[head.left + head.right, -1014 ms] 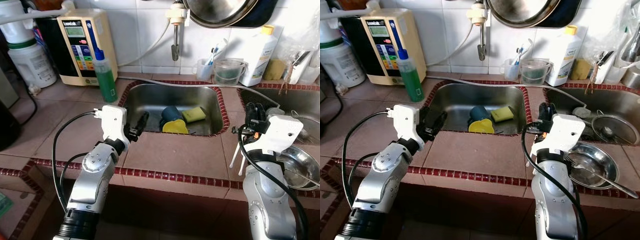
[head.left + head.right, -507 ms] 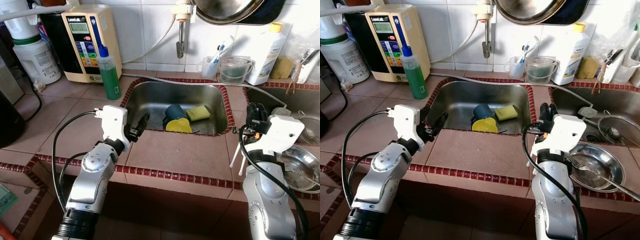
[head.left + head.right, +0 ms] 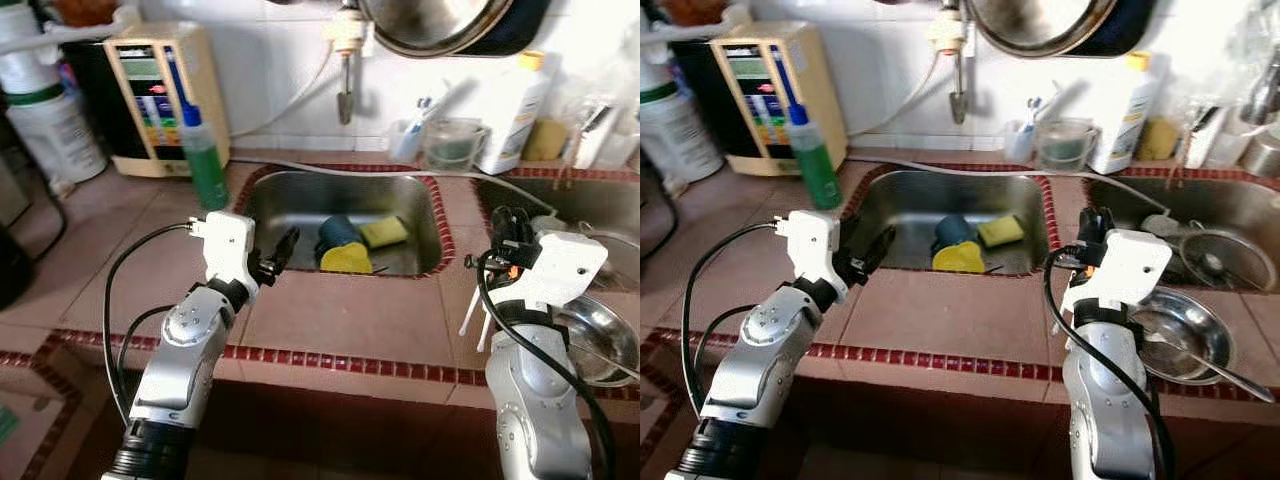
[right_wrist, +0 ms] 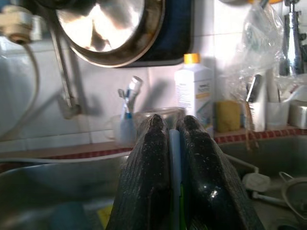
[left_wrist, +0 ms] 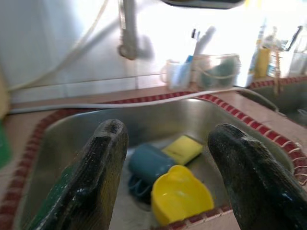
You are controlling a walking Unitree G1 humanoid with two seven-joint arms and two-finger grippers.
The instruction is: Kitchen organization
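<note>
left gripper (image 3: 281, 250) hovers at the near left corner of the sink (image 3: 300, 195), jaws spread wide and empty, aimed into the basin. down there sit a yellow cup (image 5: 181, 195), a blue cup (image 5: 146, 164) lying on its side just behind it and touching, and a yellow sponge (image 5: 183, 148) beside them toward the back. right gripper (image 3: 510, 228) sits above the tiled surface (image 3: 350, 315) between the two basins, jaws pressed together, holding something thin, pale and stick-like. a steel bowl (image 3: 1185, 335) with a fork in it rests near the right arm, and a green soap bottle (image 3: 203, 160) stands left of the sink. both cups look like light, stiff plastic, probably wet and slippery; the rim or wall is the likely place to pinch, one jaw inside. the sponge should be soft and squashy, easy to take anywhere.
</note>
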